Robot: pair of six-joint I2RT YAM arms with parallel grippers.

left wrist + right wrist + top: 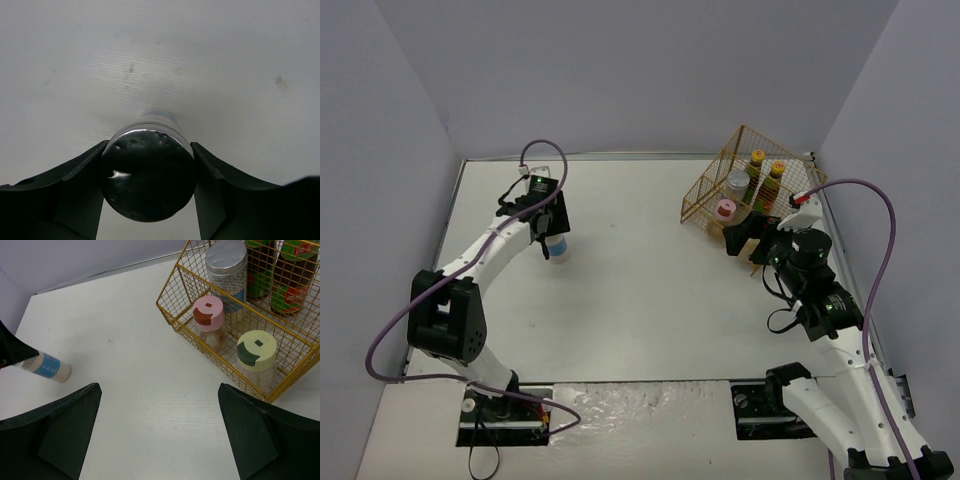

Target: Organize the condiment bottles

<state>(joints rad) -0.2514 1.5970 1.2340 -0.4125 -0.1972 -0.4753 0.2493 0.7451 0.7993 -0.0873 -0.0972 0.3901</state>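
Left wrist view looks straight down on the one stray bottle, a silver-lidded jar (147,180). The left gripper (148,146) is clamped on it, both dark fingers (75,185) pressed against opposite sides of the lid. Seen from the top camera, this jar is over the left half of the table (640,310), well apart from the yellow wire basket (705,195) at the far right; whether its base touches the surface I cannot tell. Inside the basket stand the other five: a matching jar (226,257), the pink-lidded shaker (208,315), the green-lidded shaker (256,351) nearest the right arm, and two dark-red sauce bottles (292,282) along the back. The right gripper (159,387) hovers just in front of the basket, jaws spread wide and holding nothing. By my reading the job is nearly done, with five of six bottles gathered. What remains is to carry the gripped jar across the table and set it in the basket, probably beside its twin.
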